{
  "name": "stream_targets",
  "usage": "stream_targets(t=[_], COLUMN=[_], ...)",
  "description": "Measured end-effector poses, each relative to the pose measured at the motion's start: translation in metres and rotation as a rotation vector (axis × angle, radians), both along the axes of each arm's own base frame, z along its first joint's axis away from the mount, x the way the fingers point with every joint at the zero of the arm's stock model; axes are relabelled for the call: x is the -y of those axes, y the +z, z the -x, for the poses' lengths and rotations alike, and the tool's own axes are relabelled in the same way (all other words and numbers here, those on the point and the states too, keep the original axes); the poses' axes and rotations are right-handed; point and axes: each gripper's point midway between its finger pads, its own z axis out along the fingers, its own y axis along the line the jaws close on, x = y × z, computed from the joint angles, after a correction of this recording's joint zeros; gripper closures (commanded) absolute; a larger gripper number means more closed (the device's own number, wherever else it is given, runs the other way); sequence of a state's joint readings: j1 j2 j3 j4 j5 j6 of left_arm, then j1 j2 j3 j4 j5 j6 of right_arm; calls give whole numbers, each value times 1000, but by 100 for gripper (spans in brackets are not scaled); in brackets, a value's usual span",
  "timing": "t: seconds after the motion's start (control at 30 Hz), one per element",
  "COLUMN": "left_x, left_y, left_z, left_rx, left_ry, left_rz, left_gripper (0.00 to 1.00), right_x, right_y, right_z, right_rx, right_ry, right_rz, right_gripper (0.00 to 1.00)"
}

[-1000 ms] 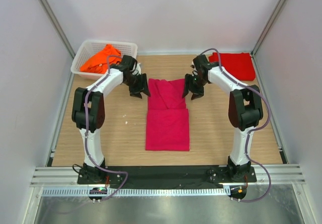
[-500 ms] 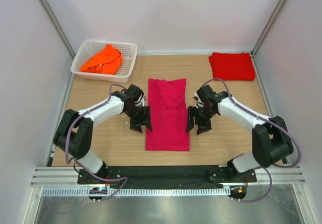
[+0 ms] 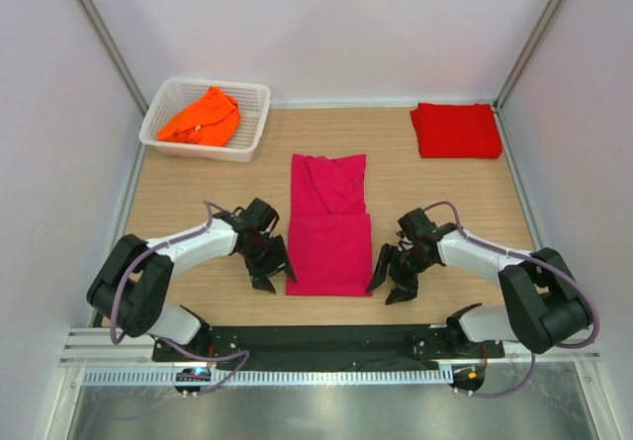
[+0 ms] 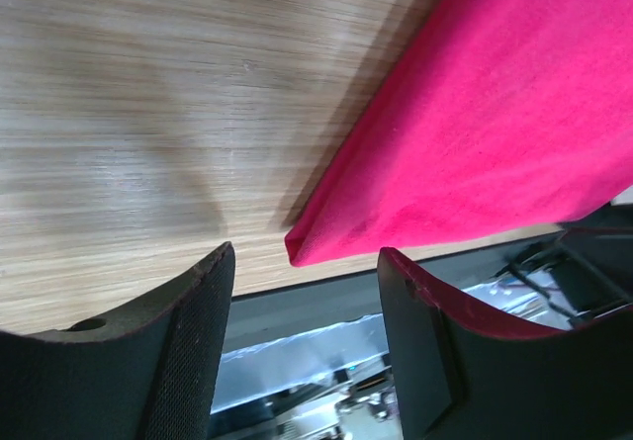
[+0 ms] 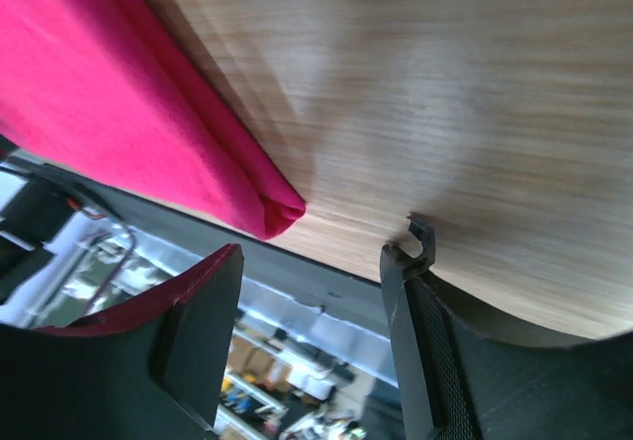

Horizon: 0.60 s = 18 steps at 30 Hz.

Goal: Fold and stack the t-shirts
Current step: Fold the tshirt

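Observation:
The magenta-pink t-shirt (image 3: 330, 224) lies flat mid-table as a long strip, its near part folded up over the middle. My left gripper (image 3: 271, 268) is open beside its near left corner (image 4: 307, 249), not touching. My right gripper (image 3: 393, 278) is open beside its near right corner (image 5: 282, 210), also clear of it. The red t-shirt (image 3: 456, 130) lies folded at the far right. The orange t-shirt (image 3: 201, 116) is bunched in the white basket (image 3: 249, 141).
The basket stands at the far left corner. The table's near edge and the black base rail (image 3: 326, 339) run just below both grippers. White walls close in the sides and back.
Both grippers have moved from the shirt's far end down along its sides to its near corners. The shirt has not moved.

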<state>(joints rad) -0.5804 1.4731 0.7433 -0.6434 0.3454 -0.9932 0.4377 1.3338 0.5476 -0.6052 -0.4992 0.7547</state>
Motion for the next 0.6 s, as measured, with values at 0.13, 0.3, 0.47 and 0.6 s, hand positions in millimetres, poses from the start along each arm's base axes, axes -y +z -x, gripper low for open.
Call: stream_targets(t=[0.13, 0.3, 0.47, 0.6], left_x=[3, 13, 19, 19], left_y=[-3, -7, -9, -10], left_z=[0, 3, 6, 8], left_rx=[-15, -26, -43, -54], left_ry=[89, 132, 174, 211], left_rz=[8, 22, 33, 40], left_gripper=[39, 39, 42, 44], right_x=[-6, -9, -13, -14], right_y=[-1, -1, -2, -3], right_z=[3, -1, -4, -6], right_rx=[-33, -31, -50, -58], right_ry=[-79, -155, -217, -249], right_rz=[-37, -51, -68, -72], right_gripper=[36, 37, 39, 41])
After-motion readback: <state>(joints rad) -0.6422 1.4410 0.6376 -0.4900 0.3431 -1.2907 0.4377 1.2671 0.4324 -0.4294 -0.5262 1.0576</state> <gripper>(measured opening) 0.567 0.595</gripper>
